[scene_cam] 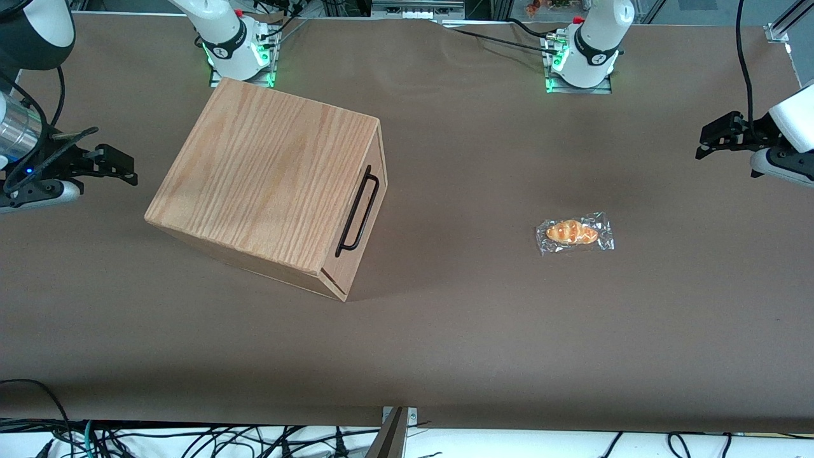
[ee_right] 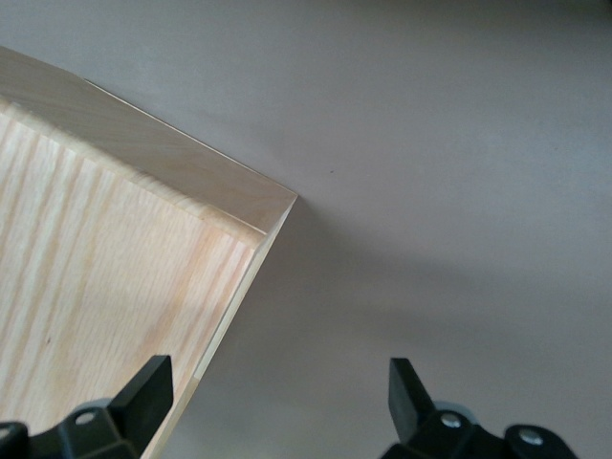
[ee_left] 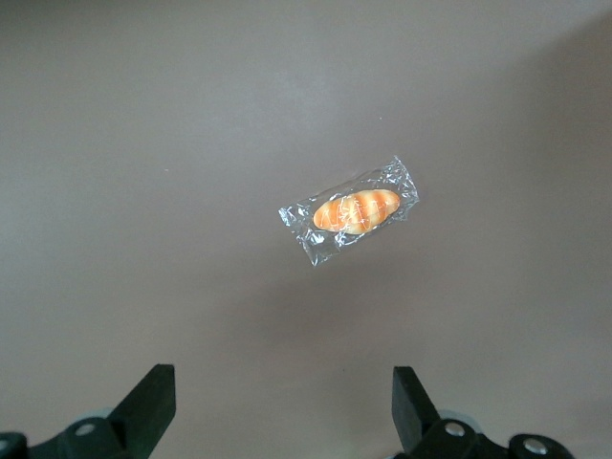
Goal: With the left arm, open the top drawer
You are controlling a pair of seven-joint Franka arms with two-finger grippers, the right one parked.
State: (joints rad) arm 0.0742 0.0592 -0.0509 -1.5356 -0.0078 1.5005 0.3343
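The front and right wrist views take in the large oak-grain box cabinet (scene_cam: 267,187), standing on the brown counter (scene_cam: 445,331) toward the parked arm's end. The shallow pale-wood top drawer (scene_cam: 364,210) sits shut in the cabinet, its long thin black bar handle (scene_cam: 358,211) facing the working arm's end. The left wrist view instead looks straight down on a small orange striped bread roll in a clear plastic wrapper (ee_left: 352,211), lying on the counter well apart from the cabinet.

The glossy white left arm (scene_cam: 792,121) hangs above the counter at its own end, cut off by the frame edge. Its small black pincer (scene_cam: 722,137) points down at the counter, holding nothing, fingertips (ee_left: 153,397) spread wide apart.

The drawer's front shows only at a steep slant.
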